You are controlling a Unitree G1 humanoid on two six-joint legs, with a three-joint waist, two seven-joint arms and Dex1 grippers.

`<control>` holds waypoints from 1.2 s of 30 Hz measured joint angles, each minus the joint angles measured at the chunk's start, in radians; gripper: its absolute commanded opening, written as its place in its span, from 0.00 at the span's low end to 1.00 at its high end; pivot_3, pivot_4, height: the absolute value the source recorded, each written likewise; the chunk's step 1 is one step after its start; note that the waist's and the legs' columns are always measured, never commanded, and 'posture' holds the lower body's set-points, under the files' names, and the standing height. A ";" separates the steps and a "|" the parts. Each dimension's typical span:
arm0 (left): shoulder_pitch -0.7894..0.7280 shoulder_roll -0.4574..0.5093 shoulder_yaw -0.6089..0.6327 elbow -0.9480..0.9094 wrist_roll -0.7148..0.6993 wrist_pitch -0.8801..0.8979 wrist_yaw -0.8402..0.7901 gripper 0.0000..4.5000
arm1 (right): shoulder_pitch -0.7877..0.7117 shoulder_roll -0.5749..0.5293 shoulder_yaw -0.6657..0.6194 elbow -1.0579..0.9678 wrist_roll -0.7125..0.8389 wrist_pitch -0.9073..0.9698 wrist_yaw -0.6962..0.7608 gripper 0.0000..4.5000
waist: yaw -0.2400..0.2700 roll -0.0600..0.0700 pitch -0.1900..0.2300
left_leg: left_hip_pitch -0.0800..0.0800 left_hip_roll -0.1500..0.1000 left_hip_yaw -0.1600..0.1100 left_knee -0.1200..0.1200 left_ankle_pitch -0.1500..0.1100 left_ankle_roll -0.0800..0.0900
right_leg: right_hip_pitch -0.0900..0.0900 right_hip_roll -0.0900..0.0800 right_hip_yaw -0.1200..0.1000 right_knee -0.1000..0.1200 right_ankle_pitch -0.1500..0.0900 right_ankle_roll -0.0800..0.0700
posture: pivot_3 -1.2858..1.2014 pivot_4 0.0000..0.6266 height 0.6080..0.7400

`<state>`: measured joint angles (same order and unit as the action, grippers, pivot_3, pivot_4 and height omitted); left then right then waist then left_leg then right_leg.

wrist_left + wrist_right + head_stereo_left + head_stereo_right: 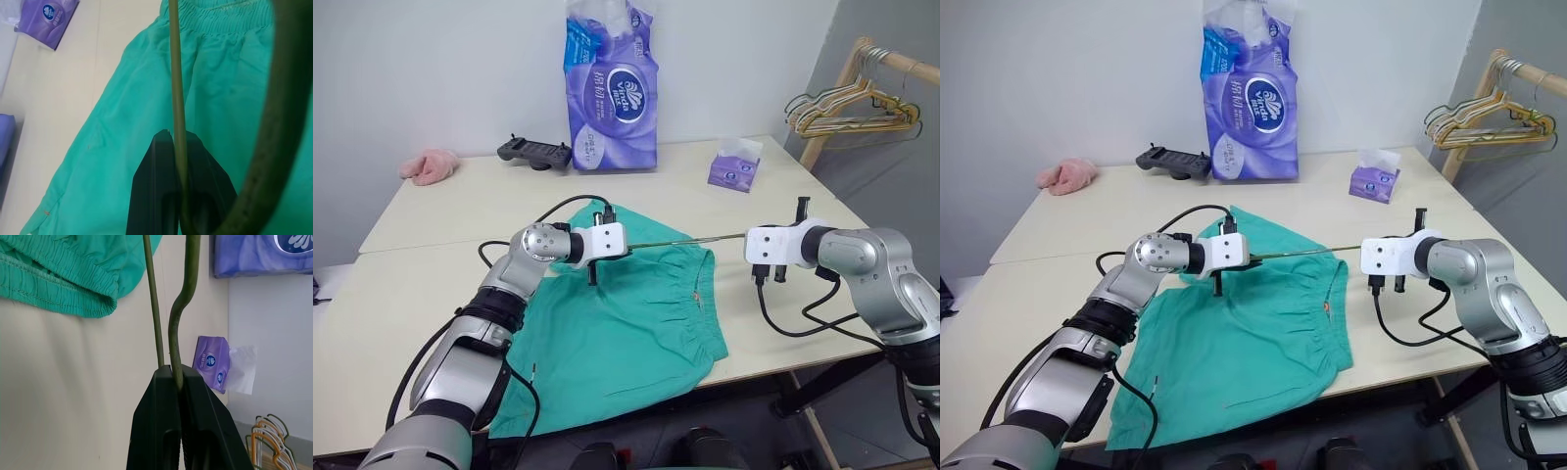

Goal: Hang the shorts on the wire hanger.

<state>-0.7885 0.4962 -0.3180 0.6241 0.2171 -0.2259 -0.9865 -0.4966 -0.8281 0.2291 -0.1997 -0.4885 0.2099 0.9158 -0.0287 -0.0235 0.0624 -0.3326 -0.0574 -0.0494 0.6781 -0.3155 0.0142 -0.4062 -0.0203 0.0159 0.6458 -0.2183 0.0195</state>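
Bare table [431, 294] left of shorts [617, 333]; tissue box [734, 166] — toilet-roll pack [612, 93] crowd behind.

The pale desk [431, 323] is carrying the teal shorts [617, 343], lying flat at its near edge. Beyond the shorts are sitting a purple tissue pack [613, 93], a black controller [534, 152], a small tissue box [734, 166] and a pink cloth [429, 164].

The tall purple tissue-roll pack [613, 103], standing well beyond the left gripper [593, 275] at the far edge of the table, bears a dark oval logo reading "Vinda", with white Chinese characters beside it too small to read. The small purple tissue packet [733, 170], beyond the right gripper [766, 281], carries a round blue logo; its lettering is too small to read. No other legible markings.
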 measured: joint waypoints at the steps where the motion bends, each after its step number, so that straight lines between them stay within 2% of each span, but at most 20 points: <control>1: 0.000 0.000 0.000 0.000 0.003 0.000 0.007 0.01 | 0.000 0.000 0.000 0.000 0.000 0.000 0.000 0.00 | 0.000 0.000 0.000 | 0.000 0.000 0.000 0.000 0.000 0.000 | 0.000 0.000 0.000 0.000 0.000 0.000 | 0.49 0.02 1.00; 3: -0.001 -0.001 0.000 0.000 0.009 -0.001 0.018 0.01 | 0.000 0.000 0.000 0.000 0.000 -0.001 0.000 0.00 | 0.000 0.000 0.000 | 0.000 0.000 0.000 0.000 0.000 0.000 | 0.000 0.000 0.000 0.000 0.000 0.000 | 0.49 0.02 1.00; 6: -0.002 -0.002 0.003 0.004 0.015 -0.009 0.033 0.15 | 0.000 0.002 0.000 0.001 -0.001 -0.001 0.000 0.00 | 0.000 0.000 0.000 | 0.000 0.000 0.000 0.000 0.000 0.000 | 0.000 0.000 0.000 0.000 0.000 0.000 | 0.49 0.03 1.00; 16: 0.002 0.010 0.011 -0.032 -0.036 0.007 -0.030 0.79 | 0.003 0.004 -0.001 0.010 0.002 0.001 0.000 0.00 | 0.000 0.000 0.000 | 0.000 0.000 0.000 0.000 0.000 0.000 | 0.000 0.000 0.000 0.000 0.000 0.000 | 0.49 0.03 1.00; 27: 0.027 0.019 0.009 -0.181 -0.065 0.091 -0.099 0.79 | 0.016 -0.001 0.000 0.095 0.007 -0.004 -0.003 0.00 | 0.000 0.000 0.000 | 0.000 0.000 0.000 0.000 0.000 0.000 | 0.000 0.000 0.000 0.000 0.000 0.000 | 0.50 0.04 1.00; 36: 0.014 0.011 -0.021 -0.141 -0.010 0.091 -0.062 0.79 | -0.046 0.046 0.035 0.034 -0.004 0.022 0.011 0.00 | 0.000 0.000 0.000 | 0.000 0.000 0.000 0.000 0.000 0.000 | 0.000 0.000 0.000 0.000 0.000 0.000 | 0.49 0.04 1.00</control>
<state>-0.7744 0.5070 -0.3389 0.4830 0.2071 -0.1346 -1.0488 -0.5424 -0.7816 0.2644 -0.1655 -0.4925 0.2315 0.9268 -0.0290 -0.0233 0.0626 -0.3327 -0.0573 -0.0498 0.6782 -0.3154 0.0142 -0.4063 -0.0201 0.0154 0.6460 -0.2184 0.0196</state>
